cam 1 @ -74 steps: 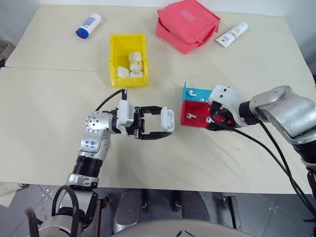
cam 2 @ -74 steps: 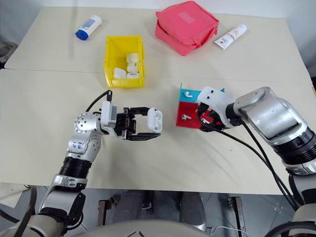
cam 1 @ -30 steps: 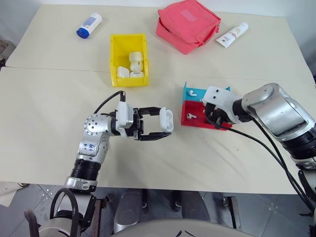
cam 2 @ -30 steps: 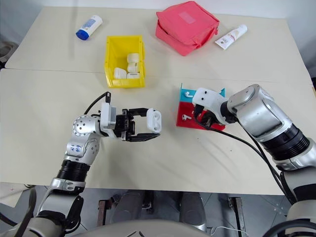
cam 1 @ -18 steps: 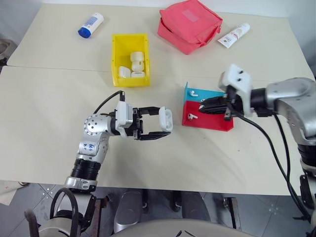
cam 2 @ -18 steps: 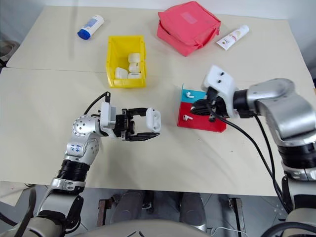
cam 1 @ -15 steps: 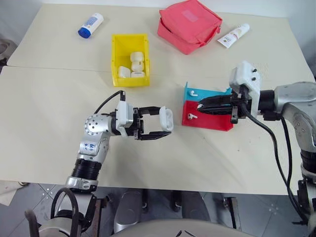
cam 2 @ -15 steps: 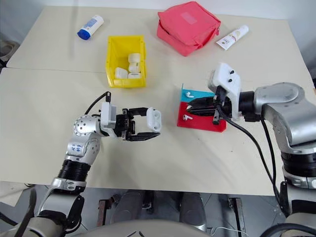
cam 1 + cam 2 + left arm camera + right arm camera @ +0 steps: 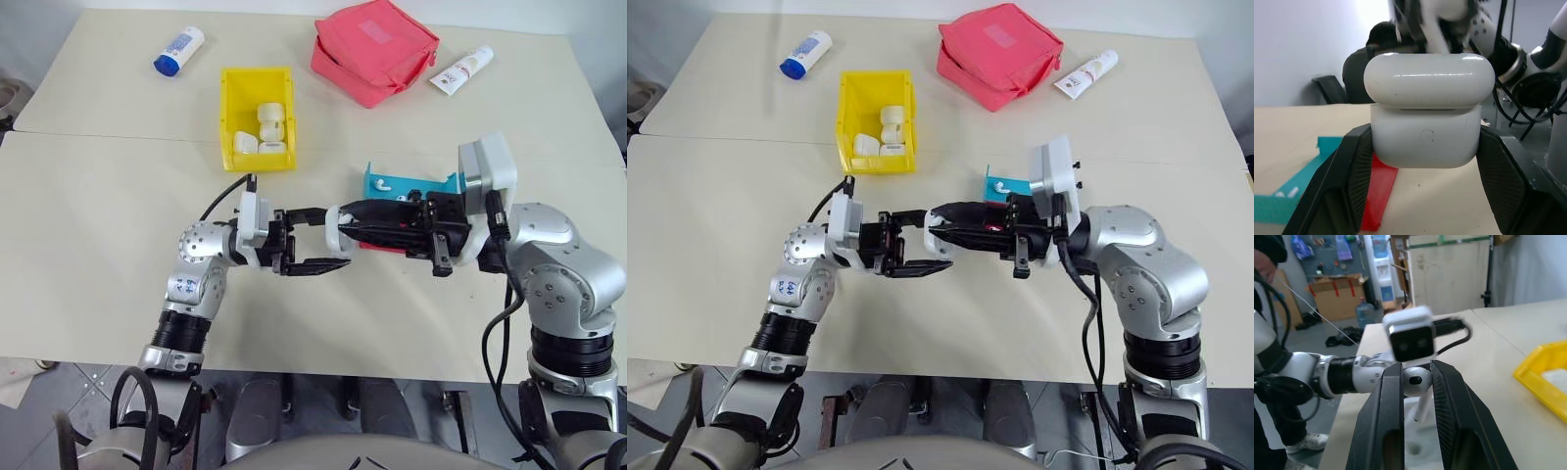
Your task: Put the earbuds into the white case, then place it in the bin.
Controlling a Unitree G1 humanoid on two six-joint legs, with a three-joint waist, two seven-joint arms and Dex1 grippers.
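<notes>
Right arm has swung across from the trays at 3 o'clock to table centre; right gripper (image 9: 1416, 382) now pinches an earbud (image 9: 1417, 380) between nearly closed fingers, tip just beside the white case (image 9: 1426, 110). Left gripper (image 9: 328, 242) hasn't shifted: clamped on the case, held above the table. Case lid looks wide open in the left wrist view, so insertion seems imminent but not yet done. The bin (image 9: 227, 117) waits at 11 o'clock, well apart.
</notes>
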